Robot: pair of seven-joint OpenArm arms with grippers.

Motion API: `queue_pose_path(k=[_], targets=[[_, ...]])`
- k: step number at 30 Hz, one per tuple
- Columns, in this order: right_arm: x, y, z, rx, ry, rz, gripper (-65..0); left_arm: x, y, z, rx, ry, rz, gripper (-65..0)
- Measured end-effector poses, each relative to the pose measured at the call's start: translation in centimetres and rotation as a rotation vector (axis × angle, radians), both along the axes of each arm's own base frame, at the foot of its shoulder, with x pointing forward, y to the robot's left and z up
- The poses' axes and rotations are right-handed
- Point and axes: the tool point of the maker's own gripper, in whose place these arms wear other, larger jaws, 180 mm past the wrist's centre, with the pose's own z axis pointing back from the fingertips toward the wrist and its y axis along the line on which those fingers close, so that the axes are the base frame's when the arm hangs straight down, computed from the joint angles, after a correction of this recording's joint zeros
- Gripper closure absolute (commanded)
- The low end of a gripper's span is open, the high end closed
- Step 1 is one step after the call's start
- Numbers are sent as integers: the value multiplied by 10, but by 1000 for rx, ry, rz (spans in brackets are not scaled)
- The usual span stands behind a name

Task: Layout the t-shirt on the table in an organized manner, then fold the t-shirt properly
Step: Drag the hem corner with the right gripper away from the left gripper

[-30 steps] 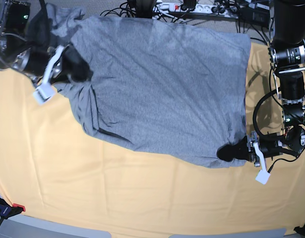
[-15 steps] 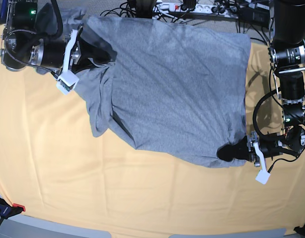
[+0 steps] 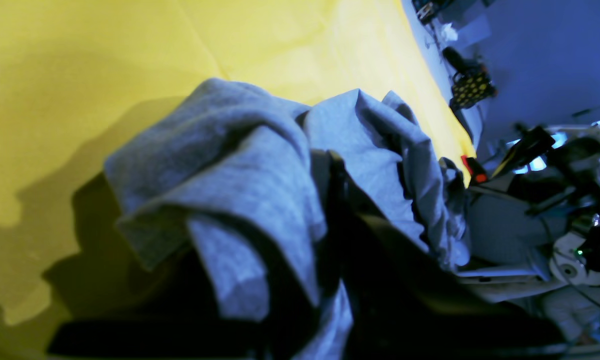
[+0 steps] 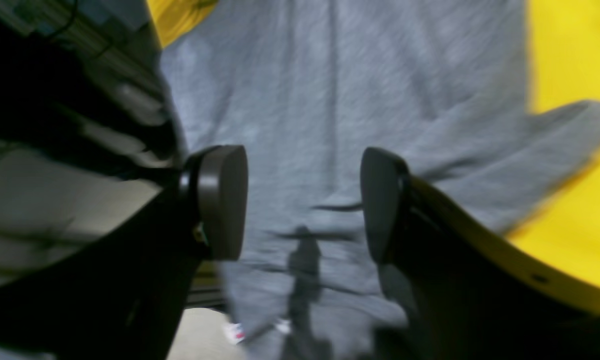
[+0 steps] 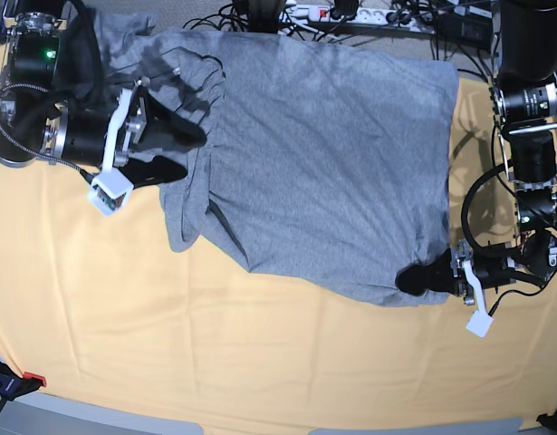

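1. The heather-grey short-sleeved cotton t-shirt [image 5: 323, 172] is soft, light and limp. It will drape, bunch and drag over the cloth rather than hold a shape, so I judge a firm pinch on a hem corner, shoulder seam or sleeve edge to be the best hold, gathering few layers.
2. The left gripper [image 5: 414, 279] has its jaws together, clamped on a bunched corner of the t-shirt. In the left wrist view grey folds spill directly over and around the dark fingers, which are mostly hidden.
3. Just beyond that claw the shirt's edge lies rumpled. Farther out the fabric spreads fairly flat across the wide table covered in a pale yellow-orange cloth [image 5: 260, 362].
4. The right gripper [image 4: 302, 200] stands with its jaws wide apart and holds nothing. Its two dark round pads [image 4: 222, 200] flank bare grey fabric lying just beneath them; whether they graze it I cannot tell.
5. Directly past this open claw the shirt is gathered in loose ridges, with one flap pointing out over the yellow cloth.
6. Farthest from both claws, the shirt's far edge lies at the table's back rim beside a tangle of black cables [image 5: 350, 23].
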Motion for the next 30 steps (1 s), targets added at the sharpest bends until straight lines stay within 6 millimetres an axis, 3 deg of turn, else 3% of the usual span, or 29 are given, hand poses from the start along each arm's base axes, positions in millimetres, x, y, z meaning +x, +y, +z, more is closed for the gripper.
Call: queue_pose_path(k=[2, 6, 9, 17, 19, 22, 30], targets=[[17, -23, -19, -135, -27, -106, -375, 0, 1, 0, 2, 0, 0, 0], [39, -30, -17, -81, -96, -197, -375, 0, -2, 0, -3, -1, -1, 0], [41, -38, -40, -74, -25, -244, -375, 0, 0, 0, 2, 1, -1, 0], [43, -29, -69, 24, 83, -296, -361, 0, 0, 0, 0, 0, -1, 0], [46, -28, -73, 27, 97, -303, -269, 0, -1, 0, 0, 0, -1, 0], [58, -27, -62, 43, 59, -303, -11, 0, 0, 0, -1, 0, -1, 0], [92, -26, -27, 54, -54, -298, 0, 0, 0, 0, 0, 0, -1, 0]])
